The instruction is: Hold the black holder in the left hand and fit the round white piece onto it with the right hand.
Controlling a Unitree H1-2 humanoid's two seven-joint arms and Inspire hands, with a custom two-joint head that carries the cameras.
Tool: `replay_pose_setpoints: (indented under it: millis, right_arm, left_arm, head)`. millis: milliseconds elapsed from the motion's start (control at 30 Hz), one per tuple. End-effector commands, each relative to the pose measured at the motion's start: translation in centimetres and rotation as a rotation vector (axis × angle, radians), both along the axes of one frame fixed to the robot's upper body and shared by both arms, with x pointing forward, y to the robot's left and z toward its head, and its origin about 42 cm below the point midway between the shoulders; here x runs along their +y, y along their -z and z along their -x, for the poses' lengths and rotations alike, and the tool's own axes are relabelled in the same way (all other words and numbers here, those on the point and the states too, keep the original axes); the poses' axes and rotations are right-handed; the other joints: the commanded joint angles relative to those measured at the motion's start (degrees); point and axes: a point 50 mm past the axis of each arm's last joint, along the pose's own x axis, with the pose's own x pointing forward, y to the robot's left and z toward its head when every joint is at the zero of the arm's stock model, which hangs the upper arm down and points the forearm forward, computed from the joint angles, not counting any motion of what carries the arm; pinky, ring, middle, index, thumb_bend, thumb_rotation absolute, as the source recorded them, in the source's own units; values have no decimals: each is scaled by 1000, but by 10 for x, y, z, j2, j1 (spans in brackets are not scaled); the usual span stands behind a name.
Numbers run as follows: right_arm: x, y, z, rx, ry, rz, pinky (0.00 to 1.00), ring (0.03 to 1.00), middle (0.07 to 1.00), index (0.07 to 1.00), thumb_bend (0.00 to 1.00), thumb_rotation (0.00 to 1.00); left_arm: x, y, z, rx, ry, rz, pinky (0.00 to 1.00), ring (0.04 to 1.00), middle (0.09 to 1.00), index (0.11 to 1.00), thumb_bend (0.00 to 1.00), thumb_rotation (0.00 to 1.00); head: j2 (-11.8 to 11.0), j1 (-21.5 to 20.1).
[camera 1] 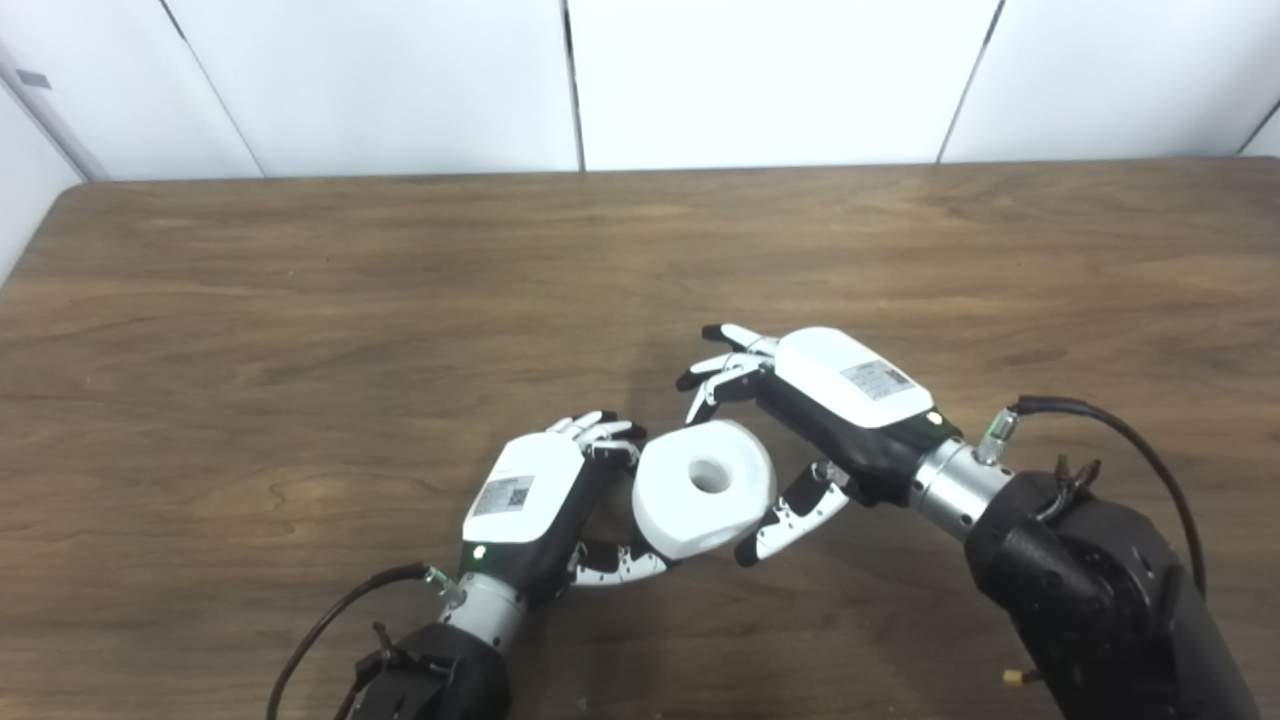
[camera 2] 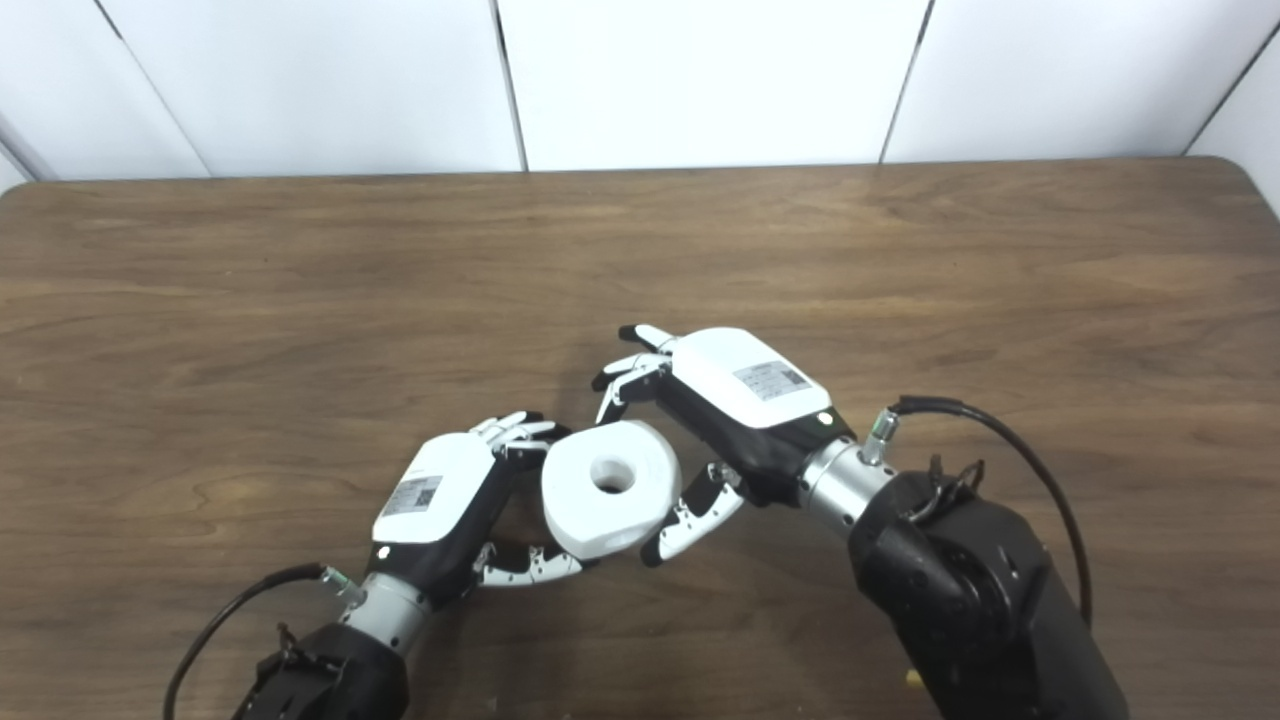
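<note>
Currently the round white piece point(camera 1: 705, 488) sits low over the wooden counter point(camera 1: 400, 300), near its front edge, between the two hands. Its face with the centre hole tilts up toward the cameras.

Left hand point(camera 1: 545, 500): comes in from bottom left, wrapped around the left side of the white piece. Fingers point(camera 1: 600, 432) curl over its upper left edge, thumb point(camera 1: 620, 567) reaches under its lower left edge. Looks clenched on something behind the piece, but the black holder itself is hidden; can't tell exactly what is being grasped.

Right hand point(camera 1: 800, 420): comes in from the right, fingers and thumb around the right side of the white piece. Nearest fingertip is at the top edge of the white piece. Thumb point(camera 1: 790, 520) lies just beside the lower right edge; contact can't be judged from either view.

White piece is off the counter surface or barely on it; shadow underneath doesn't settle which. Behind the counter, white wall panels point(camera 1: 770, 80).
</note>
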Motion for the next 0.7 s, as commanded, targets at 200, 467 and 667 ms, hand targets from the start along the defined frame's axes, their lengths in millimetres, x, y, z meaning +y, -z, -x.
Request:
replay_pose_setpoints:
  millis: [200,467,667]
  right_arm:
    - [3,-10,1,-71,-33,28,908,964,811,482,524,132]
    - [0,-10,-3,-78,-30,57,877,960,811,482,523,131]
    - [-1,-11,-6,-88,-17,52,867,960,813,482,523,130]
  left_arm:
    - [-6,21,8,138,29,-24,885,903,828,491,508,45]
    - [-7,19,9,142,30,-28,889,907,830,491,508,46]
    - [-7,19,9,138,32,-29,885,904,828,491,508,45]
  head:
    - [0,-1]
    - [0,-5]
    - [-2,-6]
